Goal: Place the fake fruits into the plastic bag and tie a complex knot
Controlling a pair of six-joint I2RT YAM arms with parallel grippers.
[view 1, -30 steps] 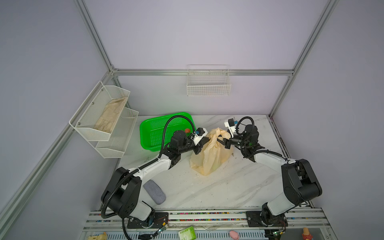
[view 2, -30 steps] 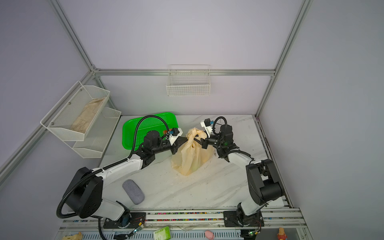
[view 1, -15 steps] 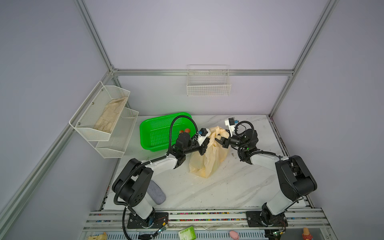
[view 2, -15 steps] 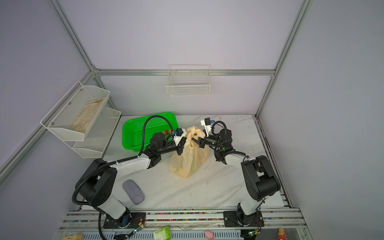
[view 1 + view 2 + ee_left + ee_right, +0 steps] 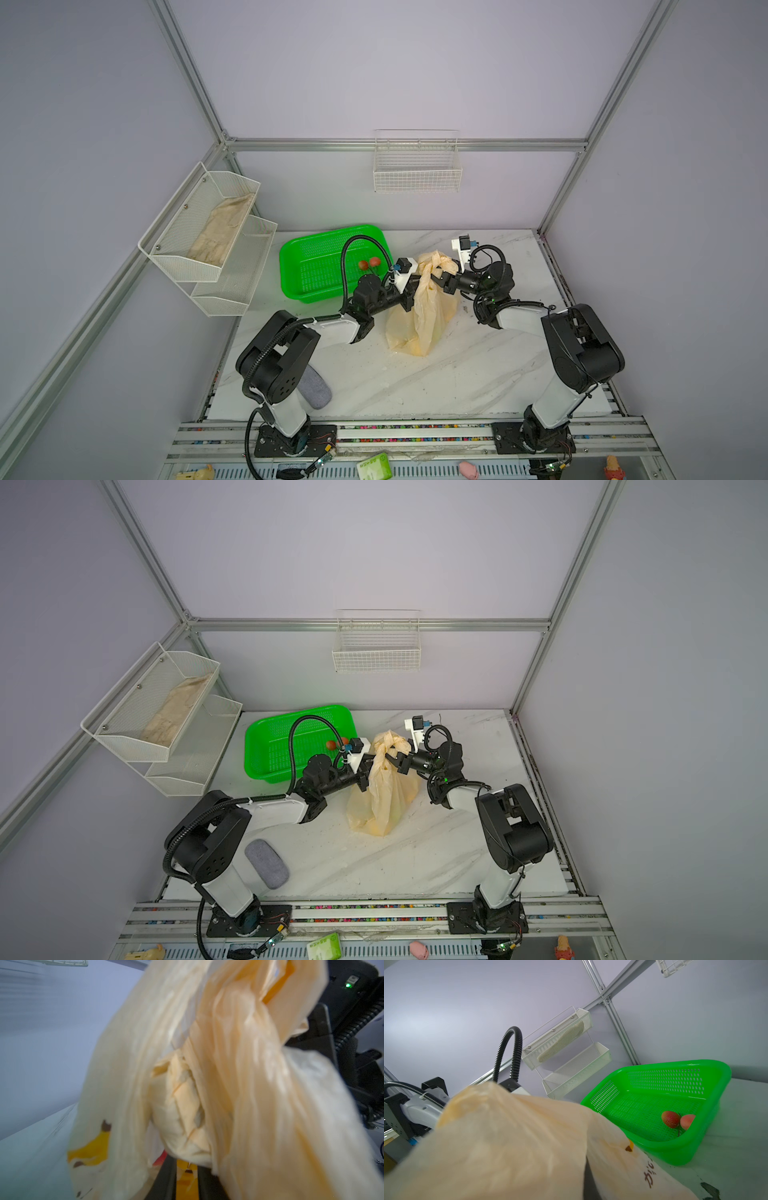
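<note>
A bright green perforated plastic basket (image 5: 309, 266) sits left of centre in both top views, on a white marble-patterned tabletop (image 5: 415, 382). At the left edge, a white two-tier mesh wall shelf (image 5: 226, 185) holds a beige crumpled sheet of material (image 5: 220, 232) in its upper tier. A white wire basket (image 5: 417, 174) hangs on the pale lavender back wall, upper centre. A grey oval pad (image 5: 266, 862) lies at the tabletop's lower left. Along the bottom edge lie a small green box (image 5: 374, 467) and a small pink object (image 5: 468, 469).
</note>
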